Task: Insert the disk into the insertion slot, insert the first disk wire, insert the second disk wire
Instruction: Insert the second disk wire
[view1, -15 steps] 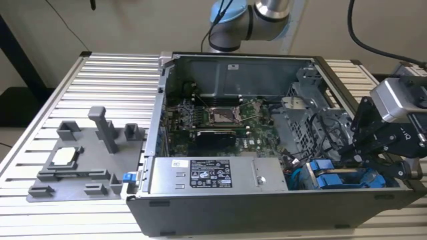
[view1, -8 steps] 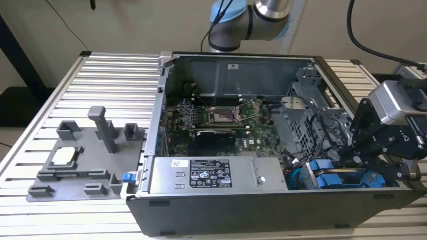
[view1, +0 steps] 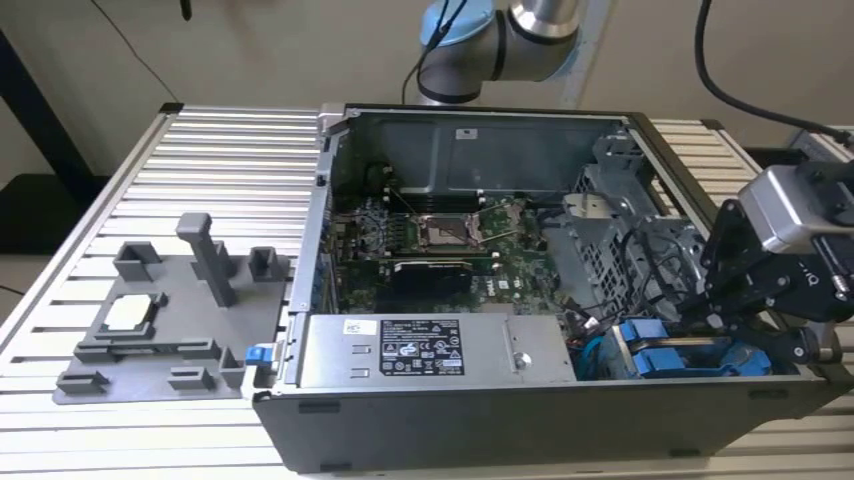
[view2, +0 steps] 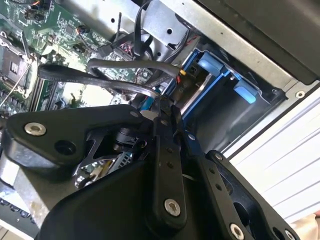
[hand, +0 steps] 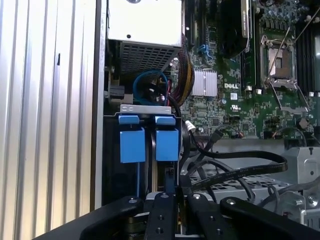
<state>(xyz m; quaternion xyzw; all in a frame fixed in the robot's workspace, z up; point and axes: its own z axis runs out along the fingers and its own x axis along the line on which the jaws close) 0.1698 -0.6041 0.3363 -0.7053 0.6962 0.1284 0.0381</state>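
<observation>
A blue-framed drive and an empty blue frame stand side by side in the grey drive cage (hand: 145, 108) at the case's corner, on the exterior view's right. The disk (hand: 167, 145) is the one closer to the motherboard, seated in its insertion slot (view1: 617, 350), blue tab (view1: 661, 362) showing. My gripper (view1: 711, 320) hangs just over this bay. Its fingers (hand: 161, 210) are drawn together, and a black flat wire (hand: 240, 172) loops from the cage into the fingertips (view2: 159, 116). That wire (view2: 100, 80) ends at the gripper (view2: 162, 107); its plug is hidden between the pads.
The silver labelled power-supply box (view1: 414, 350) sits beside the bays, with the green motherboard (view1: 427, 235) behind it. More black cables (view1: 654, 265) tangle over the cage. A grey fixture plate (view1: 160, 320) lies on the slatted table (view1: 227, 150) on the exterior view's left.
</observation>
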